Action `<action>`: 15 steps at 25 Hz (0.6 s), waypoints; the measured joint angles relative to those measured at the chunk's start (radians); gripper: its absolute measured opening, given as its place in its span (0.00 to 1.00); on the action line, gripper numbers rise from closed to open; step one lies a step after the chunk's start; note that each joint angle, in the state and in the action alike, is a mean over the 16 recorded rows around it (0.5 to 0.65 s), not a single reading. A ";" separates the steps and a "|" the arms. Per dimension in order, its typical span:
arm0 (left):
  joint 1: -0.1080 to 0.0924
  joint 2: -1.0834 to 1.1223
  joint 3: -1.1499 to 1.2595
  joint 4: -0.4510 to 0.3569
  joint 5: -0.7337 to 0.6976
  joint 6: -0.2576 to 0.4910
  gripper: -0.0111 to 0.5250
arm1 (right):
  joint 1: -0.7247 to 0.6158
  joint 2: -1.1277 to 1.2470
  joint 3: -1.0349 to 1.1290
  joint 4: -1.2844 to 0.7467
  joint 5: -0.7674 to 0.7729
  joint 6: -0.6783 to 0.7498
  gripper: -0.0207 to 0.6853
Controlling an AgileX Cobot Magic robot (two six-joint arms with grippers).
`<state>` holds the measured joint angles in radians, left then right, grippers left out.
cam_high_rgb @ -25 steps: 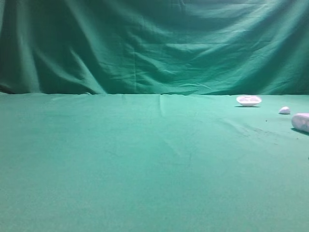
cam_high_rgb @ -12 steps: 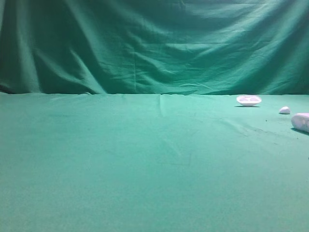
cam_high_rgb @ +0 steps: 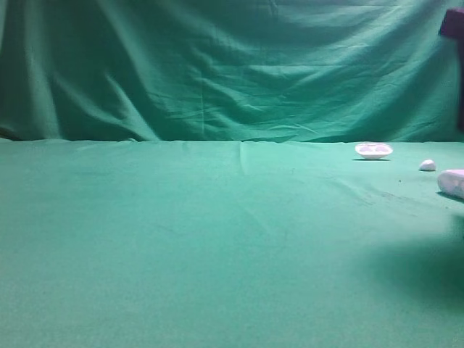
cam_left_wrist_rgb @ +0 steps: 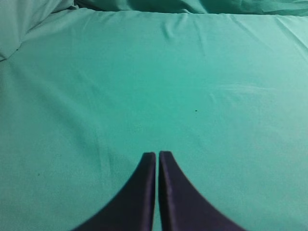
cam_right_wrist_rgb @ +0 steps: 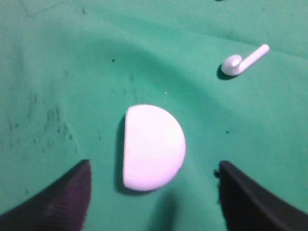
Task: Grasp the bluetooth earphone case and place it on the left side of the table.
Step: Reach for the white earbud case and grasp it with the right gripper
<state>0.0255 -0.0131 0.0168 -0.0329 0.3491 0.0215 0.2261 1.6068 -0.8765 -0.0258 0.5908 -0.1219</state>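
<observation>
The left hand [cam_left_wrist_rgb: 157,156], fingers pressed together, hangs over the creased green table [cam_left_wrist_rgb: 202,72].

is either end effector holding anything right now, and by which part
Nothing is held. The right end effector is open astride the bluetooth earphone case, not touching it; the left end effector is shut on nothing.

The green-clothed tabletop [cam_high_rgb: 181,239] carries a white earphone case [cam_high_rgb: 452,183], a small earbud [cam_high_rgb: 427,165] and a shallow white dish [cam_high_rgb: 373,150], all near its right edge.

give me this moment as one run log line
phase: approach | right gripper: open, jaws either side of bluetooth earphone case, not touching | left gripper: shut, idle over table | case: unmoved, on the right
</observation>
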 joint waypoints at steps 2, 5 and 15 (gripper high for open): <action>0.000 0.000 0.000 0.000 0.000 0.000 0.02 | 0.000 0.032 -0.011 0.000 -0.005 -0.001 0.81; 0.000 0.000 0.000 0.000 0.000 0.000 0.02 | 0.000 0.067 -0.022 0.000 -0.008 -0.002 0.79; 0.000 0.000 0.000 0.000 0.000 0.000 0.02 | 0.013 0.111 -0.074 0.005 0.034 -0.009 0.57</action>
<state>0.0255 -0.0131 0.0168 -0.0329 0.3491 0.0215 0.2392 1.7179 -0.9507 -0.0206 0.6253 -0.1310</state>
